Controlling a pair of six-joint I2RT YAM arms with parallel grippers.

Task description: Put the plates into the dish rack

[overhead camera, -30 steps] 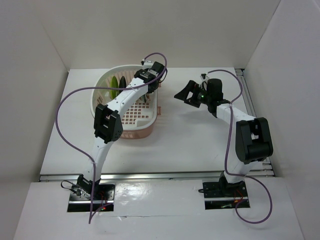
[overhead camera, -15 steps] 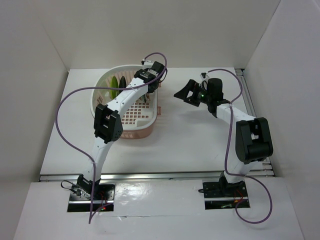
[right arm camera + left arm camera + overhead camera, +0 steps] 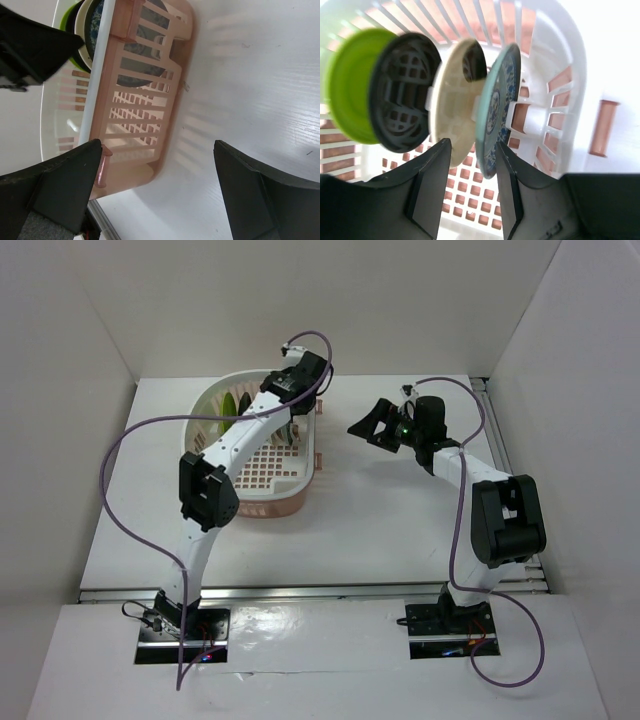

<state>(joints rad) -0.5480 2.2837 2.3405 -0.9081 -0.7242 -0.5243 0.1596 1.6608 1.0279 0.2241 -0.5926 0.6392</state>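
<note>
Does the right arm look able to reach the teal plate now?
Probably not directly: the dish rack's wall stands between the right gripper and the teal plate, and the left gripper hangs close to it.

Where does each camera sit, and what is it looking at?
Top external: above and behind, looking down on table, left arm, right arm, dish rack.
Left wrist: over the dish rack, facing four standing plates; left gripper shows.
Right wrist: beside the dish rack, facing its outer wall; right gripper shows.
All share the dish rack.

Bright, even light, soft shadows; lime green plate [image 3: 350, 85] blurred near the edge.
</note>
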